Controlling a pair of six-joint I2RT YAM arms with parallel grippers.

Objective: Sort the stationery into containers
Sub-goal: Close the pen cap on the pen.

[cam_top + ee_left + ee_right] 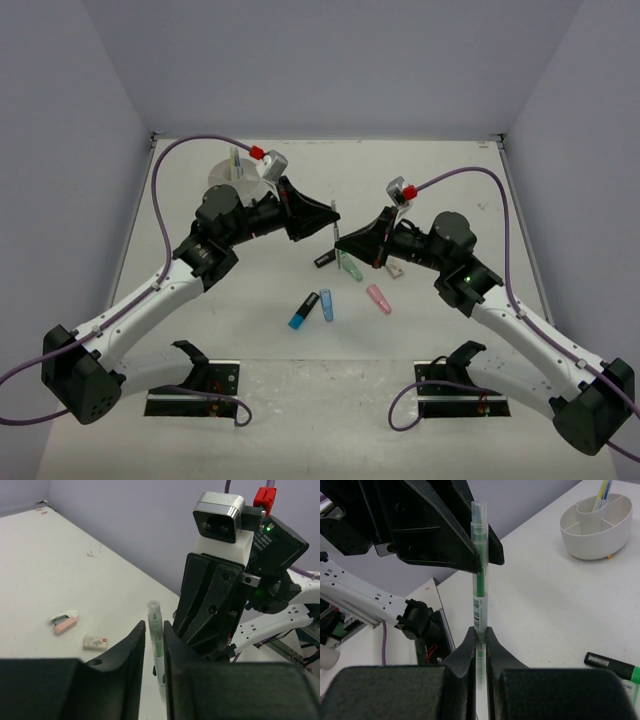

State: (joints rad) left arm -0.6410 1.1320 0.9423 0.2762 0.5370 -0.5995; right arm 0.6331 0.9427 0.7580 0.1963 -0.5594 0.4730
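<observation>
A thin clear pen with green ink [334,222] stands upright above the middle of the table, between both grippers. My right gripper [479,630] is shut on the pen [479,580] at its lower part. My left gripper [154,626] is slightly open, and the pen [155,635] stands between its fingers with a thin gap on one side. The white divided tub [234,174] sits at the back left, partly hidden behind my left arm. In the right wrist view the tub [592,542] holds thin pens in one compartment.
Loose stationery lies below the grippers: two blue highlighters [300,314] [326,304], a pink one [378,298], a green one [351,266], a black-capped one [324,259] and a tan eraser [395,268]. A pink highlighter [65,623] and a tan eraser [95,642] show in the left wrist view.
</observation>
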